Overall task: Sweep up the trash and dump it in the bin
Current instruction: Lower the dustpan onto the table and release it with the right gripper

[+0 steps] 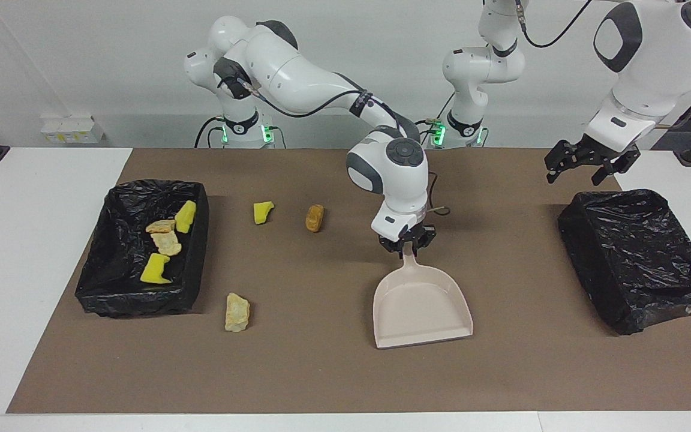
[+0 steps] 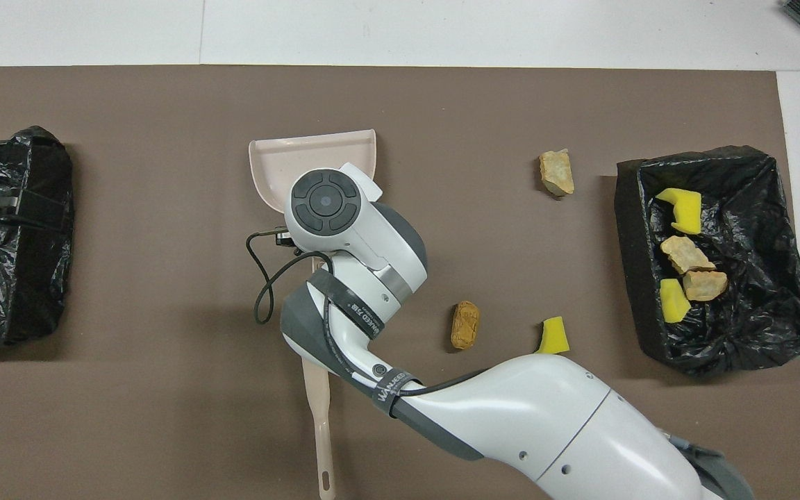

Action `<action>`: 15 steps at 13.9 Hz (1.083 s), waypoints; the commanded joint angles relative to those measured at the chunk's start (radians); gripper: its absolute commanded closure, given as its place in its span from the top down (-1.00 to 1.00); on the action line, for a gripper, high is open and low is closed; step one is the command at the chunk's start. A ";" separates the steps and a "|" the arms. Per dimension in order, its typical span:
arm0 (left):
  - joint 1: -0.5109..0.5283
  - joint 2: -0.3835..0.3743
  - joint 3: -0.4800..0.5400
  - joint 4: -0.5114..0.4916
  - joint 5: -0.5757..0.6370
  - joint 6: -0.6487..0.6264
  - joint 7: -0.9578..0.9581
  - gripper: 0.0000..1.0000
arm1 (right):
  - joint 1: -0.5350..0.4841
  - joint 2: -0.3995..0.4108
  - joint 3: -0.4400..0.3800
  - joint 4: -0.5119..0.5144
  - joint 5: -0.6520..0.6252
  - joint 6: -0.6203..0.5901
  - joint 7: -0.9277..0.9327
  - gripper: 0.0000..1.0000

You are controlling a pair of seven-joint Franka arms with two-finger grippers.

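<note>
The right gripper (image 1: pixel 407 245) sits low at the handle of the beige dustpan (image 1: pixel 422 307), which lies flat on the brown mat mid-desk (image 1: pixel 333 372), mouth turned away from the robots; whether the fingers pinch that handle or have let go, I cannot tell. The pan is empty, and this looks like setting it down. Up at its own end, the left gripper (image 1: pixel 591 165) hangs spread wide, waiting above an empty black-lined bin (image 1: pixel 639 258). The other lined bin (image 1: pixel 141 300), toward the right arm's end, holds four pieces of trash (image 1: pixel 165 243). Three scraps lie loose: a yellow sponge chunk (image 1: pixel 263 212), an orange-brown piece (image 1: pixel 314 217), a pale lump (image 1: pixel 237 312). The brush (image 2: pixel 318 417) lies idle nearer the robots.
</note>
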 commanded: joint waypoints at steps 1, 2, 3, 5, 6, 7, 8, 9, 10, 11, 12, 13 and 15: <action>0.001 -0.026 -0.002 0.001 0.009 0.006 0.012 1.00 | -0.026 0.010 0.020 0.024 0.023 0.047 0.020 0.63; 0.000 -0.029 -0.002 -0.005 0.009 0.008 0.012 1.00 | -0.036 -0.003 0.020 0.024 0.022 0.062 0.021 0.70; 0.000 -0.029 -0.004 -0.005 0.009 0.009 0.010 1.00 | -0.058 -0.018 0.022 0.024 0.022 0.066 0.020 0.75; 0.001 -0.029 -0.002 -0.005 0.007 0.016 0.007 1.00 | -0.085 -0.067 0.019 0.018 0.028 0.075 0.023 1.00; 0.001 -0.029 -0.002 -0.005 0.009 0.016 0.005 1.00 | -0.125 -0.116 0.020 -0.003 0.030 0.076 0.000 1.00; 0.003 -0.029 -0.002 -0.006 0.011 0.014 0.005 1.00 | -0.183 -0.172 0.031 -0.048 0.031 0.072 0.002 1.00; 0.004 -0.029 -0.002 -0.006 0.011 0.016 0.008 1.00 | -0.229 -0.232 0.043 -0.085 0.036 0.058 0.003 1.00; 0.006 -0.029 -0.002 -0.008 0.011 0.019 0.008 1.00 | -0.281 -0.283 0.043 -0.117 0.036 0.050 0.003 1.00; 0.004 -0.029 -0.002 -0.008 0.011 0.019 0.008 1.00 | -0.334 -0.318 0.046 -0.134 0.036 0.043 0.003 1.00; 0.004 -0.029 -0.002 -0.008 0.009 0.020 0.008 1.00 | -0.363 -0.348 0.048 -0.136 0.036 0.018 0.003 1.00; 0.004 -0.029 -0.002 -0.008 0.009 0.022 0.008 1.00 | -0.381 -0.380 0.046 -0.134 0.037 -0.026 0.005 1.00; 0.004 -0.029 -0.002 -0.009 0.009 0.022 0.008 1.00 | -0.409 -0.411 0.046 -0.134 0.036 -0.070 0.000 1.00; 0.006 -0.031 -0.002 -0.012 0.009 0.023 0.010 1.00 | -0.441 -0.469 0.046 -0.134 0.037 -0.187 -0.012 1.00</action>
